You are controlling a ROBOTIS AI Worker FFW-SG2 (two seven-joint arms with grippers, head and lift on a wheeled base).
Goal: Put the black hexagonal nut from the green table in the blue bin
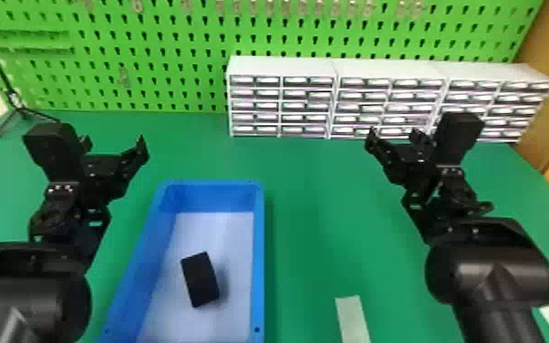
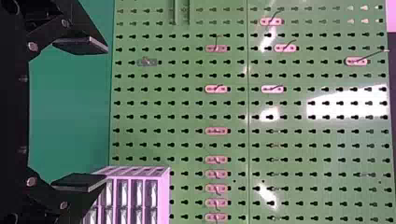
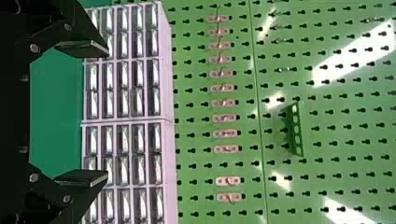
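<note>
Forearms [image 1: 492, 273] loom; left gripper [image 1: 113, 142] at ten o'clock, right gripper [image 1: 394, 134] at two, gape empty. That black block [image 1: 200, 279], likely the nut, sits in the blue bin [image 1: 258, 255]: keep clear.

Passage over the green table [image 1: 305, 219] between blue bin [image 1: 259, 255] and right gripper [image 1: 393, 135], 3 drawer cabinets [image 1: 282, 66] beyond

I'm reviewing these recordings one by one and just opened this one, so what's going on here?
Neither robot arm is handling anything. The left gripper and right gripper are held open above the green table, with nothing between their fingers. The blue bin rests on the table, and a black block lies on its pale floor. The block looks rectangular, not hexagonal, so I can't say the task is done.
</note>
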